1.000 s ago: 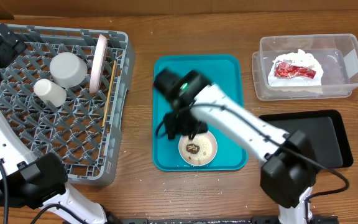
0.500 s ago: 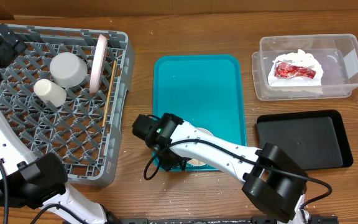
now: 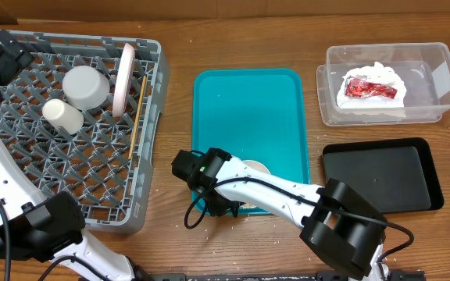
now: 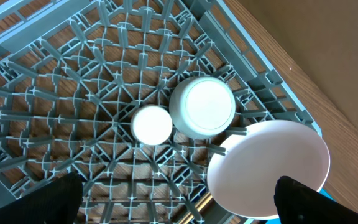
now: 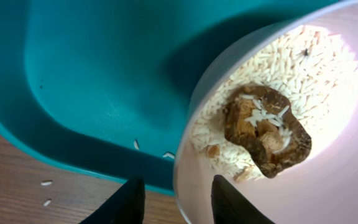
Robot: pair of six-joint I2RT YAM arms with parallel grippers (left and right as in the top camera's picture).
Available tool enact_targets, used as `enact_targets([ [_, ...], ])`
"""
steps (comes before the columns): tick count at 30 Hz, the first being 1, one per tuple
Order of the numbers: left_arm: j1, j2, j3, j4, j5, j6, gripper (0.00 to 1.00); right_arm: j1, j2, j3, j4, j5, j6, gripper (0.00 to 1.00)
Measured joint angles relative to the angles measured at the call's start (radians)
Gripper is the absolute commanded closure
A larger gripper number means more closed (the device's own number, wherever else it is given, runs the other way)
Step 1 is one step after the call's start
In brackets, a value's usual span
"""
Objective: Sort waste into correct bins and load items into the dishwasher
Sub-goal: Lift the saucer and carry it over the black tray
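Note:
The small pale dish (image 5: 278, 124) holds white rice and a brown food lump (image 5: 266, 127) and sits at the front of the teal tray (image 3: 248, 109). In the overhead view only its far edge (image 3: 256, 166) and a bit of its near side show on either side of the arm. My right gripper (image 5: 179, 202) is open, one finger outside the dish's left rim and one inside it. It also shows in the overhead view (image 3: 213, 199). My left gripper (image 4: 179, 208) is open and empty above the grey rack (image 3: 22, 168). The rack holds two upturned white cups (image 3: 84, 86) (image 3: 61, 115), a plate on edge (image 3: 123, 76) and chopsticks (image 3: 137, 117).
The clear tub (image 3: 436, 58) at the back right holds the white napkin with the red wrapper (image 3: 369, 88). The black tray (image 3: 381, 176) lies in front of it. A few rice grains (image 5: 45, 183) lie on the wooden table by the teal tray's front edge.
My right gripper has moved from above the dish to the tray's front-left corner and now straddles the dish rim. The left arm and the rack's contents have not moved.

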Motion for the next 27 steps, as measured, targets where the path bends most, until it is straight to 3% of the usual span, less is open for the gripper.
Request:
enact_targets([
  [10,0.000,0.000,0.000,0.000,0.000,0.000,0.00,0.007,0.000,-0.053,0.034,0.010,0.000,0.95],
  [19,0.000,0.000,0.000,0.000,0.000,0.000,0.00,0.006,0.000,-0.035,-0.018,0.032,0.016,0.96],
  [27,0.000,0.000,0.000,0.000,0.000,0.000,0.00,-0.027,0.000,0.098,-0.151,0.039,0.120,0.96],
])
